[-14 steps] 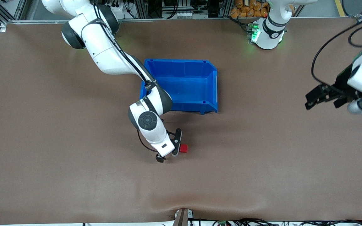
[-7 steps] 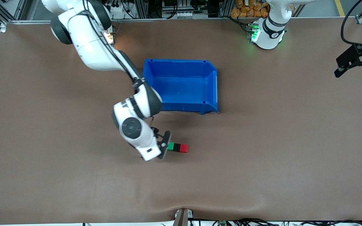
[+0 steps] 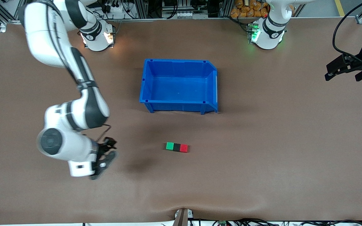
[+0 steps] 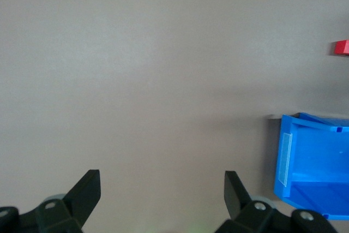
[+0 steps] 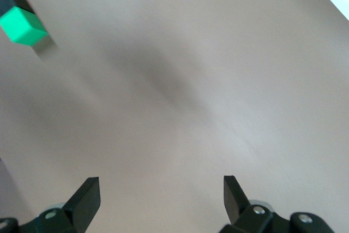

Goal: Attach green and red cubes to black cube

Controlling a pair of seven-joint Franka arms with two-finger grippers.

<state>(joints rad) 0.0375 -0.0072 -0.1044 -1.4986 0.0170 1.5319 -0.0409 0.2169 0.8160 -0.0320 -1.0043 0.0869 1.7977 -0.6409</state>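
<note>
The right gripper [image 3: 104, 158], fingers spread and empty, is pulling well away from the row it was touching a moment ago: green cube [image 3: 169, 146], black cube [image 3: 177, 147], red cube [image 3: 183, 148], joined, nearer the camera than the blue bin [image 3: 211, 84]. The left gripper [image 3: 344, 67] is waiting, open. The task looks complete.

red cube [image 4: 342, 47]: in the left wrist view the picture's edge cuts it off, only one part shows.
blue bin [image 4: 313, 162]: in the left wrist view it is also cut by the edge.
black cube [image 5: 12, 1]: in the right wrist view a good part shows, cut by the edge.
right gripper [image 3: 104, 158]: in the front view it is blurred.
left gripper [image 3: 341, 69]: the arm leaves the front view at the edge.
</note>
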